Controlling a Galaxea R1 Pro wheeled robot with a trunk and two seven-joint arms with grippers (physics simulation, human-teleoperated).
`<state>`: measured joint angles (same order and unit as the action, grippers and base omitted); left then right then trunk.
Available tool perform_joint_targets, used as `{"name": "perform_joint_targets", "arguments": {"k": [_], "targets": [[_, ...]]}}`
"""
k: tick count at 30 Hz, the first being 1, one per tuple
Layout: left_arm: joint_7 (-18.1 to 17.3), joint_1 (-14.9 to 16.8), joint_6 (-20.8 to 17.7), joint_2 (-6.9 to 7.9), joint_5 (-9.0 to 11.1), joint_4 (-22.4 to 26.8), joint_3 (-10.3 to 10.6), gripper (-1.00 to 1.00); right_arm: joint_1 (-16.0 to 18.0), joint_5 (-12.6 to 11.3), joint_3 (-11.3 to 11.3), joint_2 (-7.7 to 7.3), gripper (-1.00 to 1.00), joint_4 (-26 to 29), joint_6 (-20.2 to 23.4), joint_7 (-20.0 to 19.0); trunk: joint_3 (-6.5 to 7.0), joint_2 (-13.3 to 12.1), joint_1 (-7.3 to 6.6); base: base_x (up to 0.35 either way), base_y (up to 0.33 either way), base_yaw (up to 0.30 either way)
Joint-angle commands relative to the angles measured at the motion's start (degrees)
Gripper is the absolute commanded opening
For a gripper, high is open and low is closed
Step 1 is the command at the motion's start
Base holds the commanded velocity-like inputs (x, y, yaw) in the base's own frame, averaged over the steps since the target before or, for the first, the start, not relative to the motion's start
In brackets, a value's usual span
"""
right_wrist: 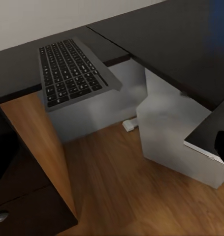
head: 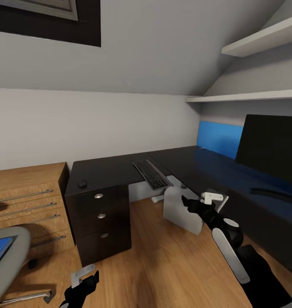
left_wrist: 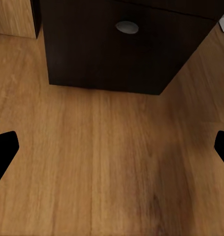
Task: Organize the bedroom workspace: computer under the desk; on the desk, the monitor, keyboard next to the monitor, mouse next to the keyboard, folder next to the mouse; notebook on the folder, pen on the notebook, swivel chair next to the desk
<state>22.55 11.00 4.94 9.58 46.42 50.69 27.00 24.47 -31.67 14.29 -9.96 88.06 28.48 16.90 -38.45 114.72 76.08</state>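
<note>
Right tool (head: pixel 204 202) empty near the tabletop (head: pixel 111 169) front edge; whether open or closed, cannot tell. Left tool (head: pixel 84 280) open, low over the floor. Worth reaching forward, low and level, to grip the keyboard (head: pixel 151 173) overhanging that edge by the inner corner. Mouse (head: pixel 82 184) at the left corner; computer (head: pixel 180 209) beneath.

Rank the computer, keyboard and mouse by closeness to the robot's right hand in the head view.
1. Computer: right beside the right hand, under the desk.
2. Keyboard: beyond it, overhanging the desk edge.
3. Mouse: farthest, above the drawers.
</note>
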Motion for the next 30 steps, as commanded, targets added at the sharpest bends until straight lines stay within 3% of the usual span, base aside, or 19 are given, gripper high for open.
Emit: {"name": "perform_joint_targets", "arguments": {"k": [1,22,30], "targets": [[0.4,0.1,0.5,0.09,0.6,0.0,0.4,1.00,0.1,-0.6,0.1,-0.06,1.00,0.1,0.1,0.6,-0.25,0.4,0.22,0.000,0.000,0.000],[0.5,0.1,0.4,0.06,0.7,0.0,0.4,1.00,0.0,-0.7,0.4,-0.03,1.00,0.1,0.0,0.5,-4.02,8.9,4.83,0.000,0.000,0.000],[0.5,0.1,0.4,0.14,0.6,0.3,-1.6,1.00,-0.3,-0.3,3.0,0.06,1.00,-0.7,-0.1,0.3,-5.45,12.1,6.59,0.000,0.000,0.000]]}}
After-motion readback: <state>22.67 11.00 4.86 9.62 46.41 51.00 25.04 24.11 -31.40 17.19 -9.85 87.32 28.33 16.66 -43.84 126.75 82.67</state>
